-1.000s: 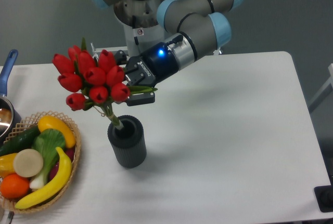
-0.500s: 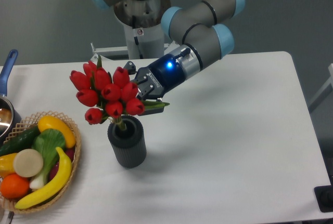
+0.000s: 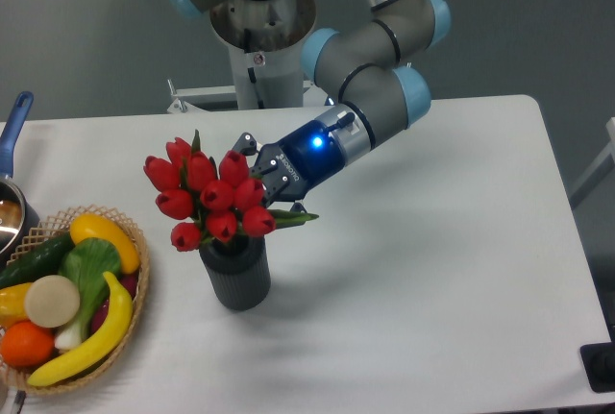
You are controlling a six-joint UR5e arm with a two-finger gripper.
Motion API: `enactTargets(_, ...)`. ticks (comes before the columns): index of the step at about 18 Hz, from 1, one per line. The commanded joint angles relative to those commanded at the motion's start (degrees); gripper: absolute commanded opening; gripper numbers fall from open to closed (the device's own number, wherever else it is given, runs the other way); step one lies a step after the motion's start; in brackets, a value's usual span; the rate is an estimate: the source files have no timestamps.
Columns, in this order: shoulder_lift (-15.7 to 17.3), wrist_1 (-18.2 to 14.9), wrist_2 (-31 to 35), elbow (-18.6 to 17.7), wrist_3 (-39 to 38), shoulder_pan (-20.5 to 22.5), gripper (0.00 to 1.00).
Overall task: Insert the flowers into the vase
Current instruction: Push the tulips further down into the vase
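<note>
white table (image 3: pixel 432 241) carries the dark ribbed vase (image 3: pixel 236 278) near its left side. end effector (image 3: pixel 272 186) clenched on the flowers (image 3: pixel 209 196) from the right, likely to steady them. stems already down in the vase mouth, buds bunched just above the rim.

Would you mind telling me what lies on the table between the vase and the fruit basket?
Nothing: in the camera view, only bare white table separates the vase from the fruit basket.

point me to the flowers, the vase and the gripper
flowers (image 3: pixel 213 195), fixed camera, a central red bud
vase (image 3: pixel 236 280), fixed camera, ribbed side wall
gripper (image 3: pixel 261 179), fixed camera, between the fingertips beside the buds
</note>
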Motion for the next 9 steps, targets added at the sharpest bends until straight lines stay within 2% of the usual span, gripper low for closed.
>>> enactTargets(9,-2.3,0.0,0.5,-2.4,3.4,1.0,0.41)
